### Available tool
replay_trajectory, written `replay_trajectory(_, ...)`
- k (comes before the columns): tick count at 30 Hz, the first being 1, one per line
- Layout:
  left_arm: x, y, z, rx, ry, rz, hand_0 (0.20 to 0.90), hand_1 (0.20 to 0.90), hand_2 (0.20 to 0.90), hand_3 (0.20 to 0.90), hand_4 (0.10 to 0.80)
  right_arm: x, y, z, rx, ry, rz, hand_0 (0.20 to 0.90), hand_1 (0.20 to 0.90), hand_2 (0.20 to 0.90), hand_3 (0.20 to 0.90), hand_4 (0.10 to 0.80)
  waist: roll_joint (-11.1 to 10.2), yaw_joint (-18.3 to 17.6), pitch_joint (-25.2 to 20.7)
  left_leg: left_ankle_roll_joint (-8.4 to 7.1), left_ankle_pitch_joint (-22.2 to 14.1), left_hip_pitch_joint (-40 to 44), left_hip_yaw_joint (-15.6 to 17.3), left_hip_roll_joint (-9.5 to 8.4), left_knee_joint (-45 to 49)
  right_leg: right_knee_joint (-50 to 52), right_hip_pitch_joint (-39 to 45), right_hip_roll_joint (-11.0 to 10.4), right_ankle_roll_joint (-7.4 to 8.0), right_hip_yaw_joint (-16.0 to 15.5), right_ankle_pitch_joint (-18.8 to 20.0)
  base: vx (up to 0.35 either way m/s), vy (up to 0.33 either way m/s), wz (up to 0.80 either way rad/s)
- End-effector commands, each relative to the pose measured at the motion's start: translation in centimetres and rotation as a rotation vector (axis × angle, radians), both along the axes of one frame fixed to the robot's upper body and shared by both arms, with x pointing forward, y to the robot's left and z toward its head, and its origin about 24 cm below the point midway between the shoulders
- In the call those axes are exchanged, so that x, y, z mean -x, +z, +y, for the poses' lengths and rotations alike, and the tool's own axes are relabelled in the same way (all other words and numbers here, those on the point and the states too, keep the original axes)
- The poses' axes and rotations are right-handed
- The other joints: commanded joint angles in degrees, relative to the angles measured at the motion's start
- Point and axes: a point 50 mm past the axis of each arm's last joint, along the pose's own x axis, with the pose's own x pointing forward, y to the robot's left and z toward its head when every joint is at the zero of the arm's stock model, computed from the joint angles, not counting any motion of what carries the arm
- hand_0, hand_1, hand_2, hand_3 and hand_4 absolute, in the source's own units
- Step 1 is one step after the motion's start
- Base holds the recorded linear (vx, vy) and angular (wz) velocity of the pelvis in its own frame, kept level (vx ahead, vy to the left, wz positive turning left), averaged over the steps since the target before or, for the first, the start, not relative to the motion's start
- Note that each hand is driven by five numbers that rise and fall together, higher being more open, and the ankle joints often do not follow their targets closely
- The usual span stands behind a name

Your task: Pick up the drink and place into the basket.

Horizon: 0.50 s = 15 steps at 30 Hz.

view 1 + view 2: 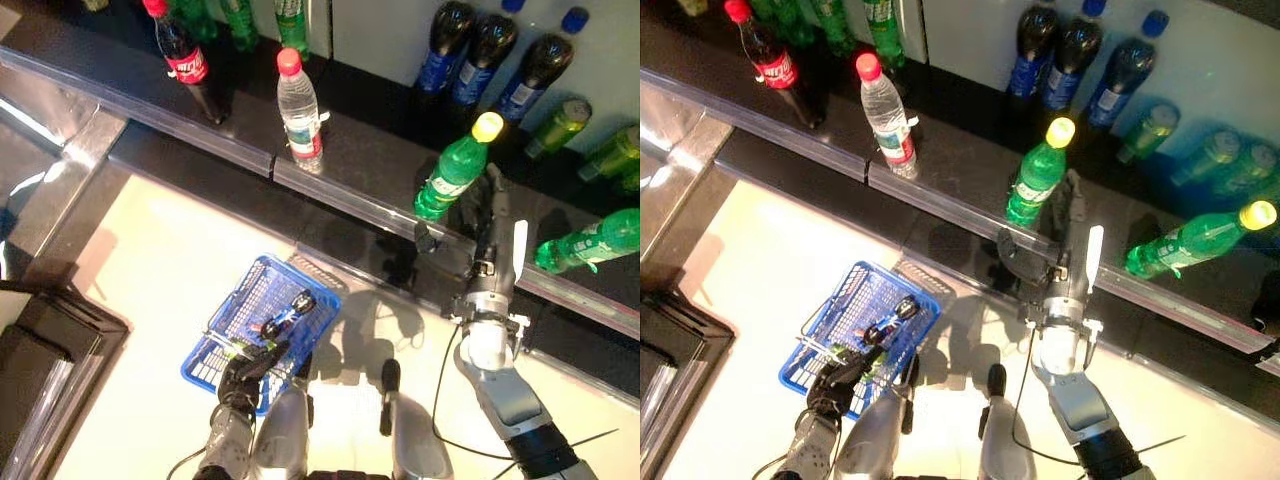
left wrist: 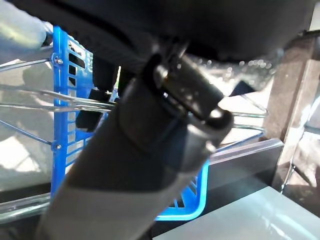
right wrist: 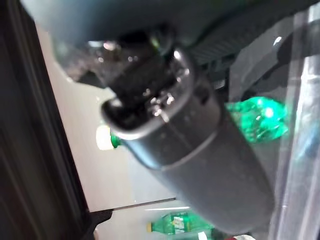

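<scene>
Reaches with the right hand (image 1: 492, 235) up to the shelf (image 1: 350, 150), fingers (image 1: 497, 200) straight and apart, just beside the green bottle (image 1: 452, 172) but not closed round it. Stands upright near the shelf's front rail (image 1: 340, 200), that bottle, yellow cap up, not yet lifted. Holds the blue basket (image 1: 225, 325) low with the left hand (image 1: 245, 368), fingers curled on its handle; already carries a dark bottle (image 1: 288, 312) inside.

Risks, as judged from here:
- Could knock the bottle over or off the rail if closing late or from one side only, since only one side looks covered.
- Could slip on the round, smooth plastic with a grip too near the neck.
- Could brush the other green bottle (image 1: 590, 242) nearby and knock it over.
- Could miss the basket on the way down, given its narrow opening and the bottle already in it.
</scene>
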Motion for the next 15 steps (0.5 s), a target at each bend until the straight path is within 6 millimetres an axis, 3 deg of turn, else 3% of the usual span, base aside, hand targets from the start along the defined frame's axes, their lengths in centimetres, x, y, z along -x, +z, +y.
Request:
replay_trajectory(1, 2.2, 0.5, 2.2, -0.096, -0.002, -0.079, 0.300, 0.300, 0.300, 0.200, 0.100, 0.4, 6.2, 0.8, -0.026, 0.000, -0.355, 0.900, 0.900, 0.900, 0.900, 0.800, -0.9, 1.0, -0.2, 1.17, -0.8, -4.9, -2.7, -1.21, 7.0, 4.6, -0.7, -1.3, -2.99, -3.5, 0.2, -0.024, 0.015, 0.07)
replay_trajectory(15, 0.3, 2.0, 2.1, -0.095, -0.019, -0.166, 0.300, 0.300, 0.300, 0.200, 0.100, -1.1, 9.1, 0.1, -0.127, -0.125, -0.479, 0.900, 0.900, 0.900, 0.900, 0.800, -0.7, 2.4, 1.0, 2.61, -1.0, -10.9, -2.8, -2.57, 8.4, 6.4, -7.0, -1.7, -2.91, -3.5, 0.9, -0.004, 0.001, 0.02)
